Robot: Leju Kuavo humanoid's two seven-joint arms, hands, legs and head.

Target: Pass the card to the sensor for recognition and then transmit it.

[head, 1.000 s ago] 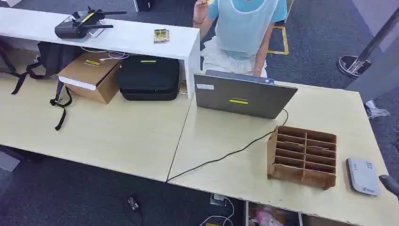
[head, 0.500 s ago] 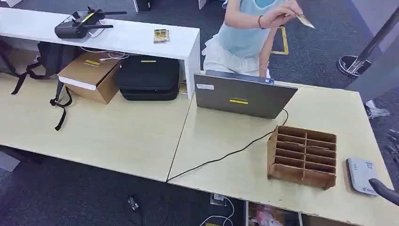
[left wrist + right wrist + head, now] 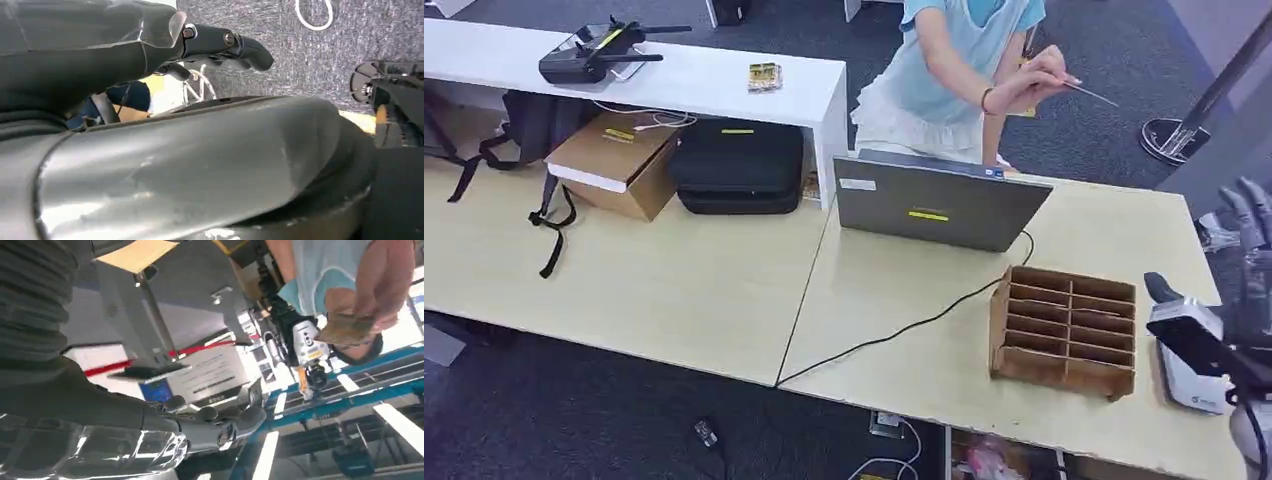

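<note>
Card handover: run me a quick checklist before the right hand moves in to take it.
1. Card offered: ok, the person's hand holds it out beyond the laptop.
2. Right hand empty, fingers apart: ok.
3. Card within reach: cannot tell.
4. Sensor free: ok, it lies on the table beside the wooden organizer, partly behind the right arm.
5. Left hand out of the way: ok, it hangs over the floor.

Dark grey carpet floor (image 3: 604,420); pale wooden desks (image 3: 654,290); white shelf (image 3: 694,75).
</note>
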